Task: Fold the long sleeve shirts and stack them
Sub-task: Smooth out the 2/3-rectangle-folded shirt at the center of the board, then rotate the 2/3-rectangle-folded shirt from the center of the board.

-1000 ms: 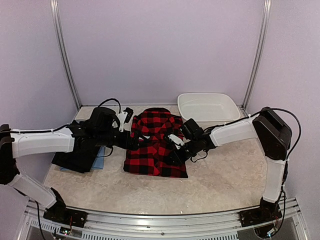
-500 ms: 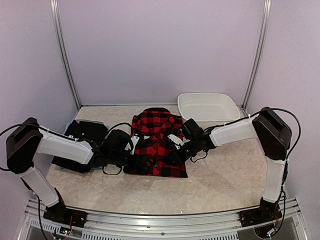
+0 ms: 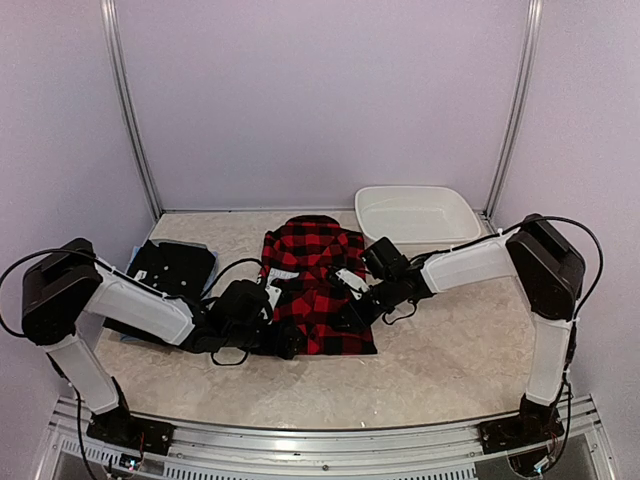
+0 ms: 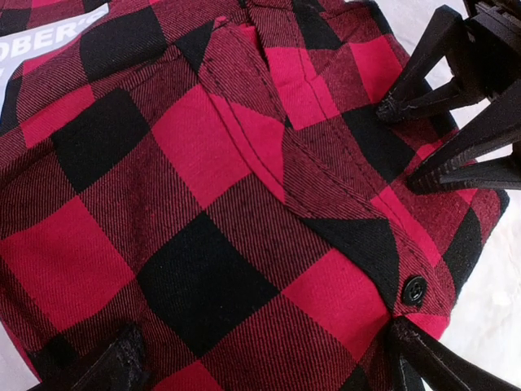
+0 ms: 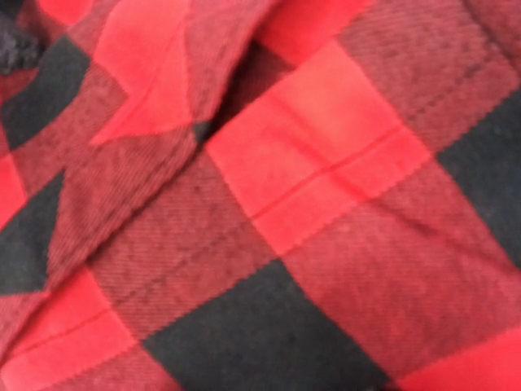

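Item: red-and-black checked flannel shirt (image 3: 318,288), mid-table, partly folded into a rough rectangle. You see its long axis running 12 to 6, collar toward 12, hem toward 6.

Item: left gripper (image 3: 283,338), at the shirt's 7 o'clock corner. In the left wrist view its fingers (image 4: 114,366) stand apart, straddling the hem with cloth between them; probably set to pinch that edge for the next fold.

Item: right gripper (image 3: 347,318), at the shirt's 4 o'clock edge, apparently pinning the fold. Its wrist view shows only cloth; you cannot tell its state.

Item: black shirt (image 3: 170,275), lying at 9 o'clock, likely the start of the stack.

Item: white basin (image 3: 415,214), at 1 o'clock, apart from the shirts.
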You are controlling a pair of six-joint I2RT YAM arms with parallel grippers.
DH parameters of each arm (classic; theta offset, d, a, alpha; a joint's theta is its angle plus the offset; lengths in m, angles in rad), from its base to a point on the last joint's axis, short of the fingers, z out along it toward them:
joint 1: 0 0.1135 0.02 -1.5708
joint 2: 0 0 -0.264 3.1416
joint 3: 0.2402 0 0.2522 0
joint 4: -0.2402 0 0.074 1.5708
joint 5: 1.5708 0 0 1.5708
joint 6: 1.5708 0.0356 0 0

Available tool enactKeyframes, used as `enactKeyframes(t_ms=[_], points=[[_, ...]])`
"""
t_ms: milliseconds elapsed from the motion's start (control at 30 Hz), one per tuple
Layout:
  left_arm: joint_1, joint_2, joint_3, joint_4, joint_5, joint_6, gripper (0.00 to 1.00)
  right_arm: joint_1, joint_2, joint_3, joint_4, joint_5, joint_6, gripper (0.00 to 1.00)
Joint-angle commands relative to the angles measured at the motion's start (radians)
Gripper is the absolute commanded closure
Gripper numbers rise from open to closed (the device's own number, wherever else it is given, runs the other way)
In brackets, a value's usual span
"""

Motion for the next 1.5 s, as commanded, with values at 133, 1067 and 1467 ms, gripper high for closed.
enactKeyframes(t_ms=[133,1067,1467], points=[[-0.066,-0.141,-0.015,-0.146,-0.251,-0.105,0.01,-0.006,-0.2,-0.099,-0.003,0.076,-0.024,0.31],[-0.011,-0.508,-0.045,-0.388,-0.123,-0.401,0.01,0.207,-0.065,-0.114,0.011,0.015,-0.043,0.31],[0.134,-0.723,-0.278,-0.354,0.104,-0.688,0.01,0.301,0.076,0.117,0.131,-0.156,0.084,0.26]])
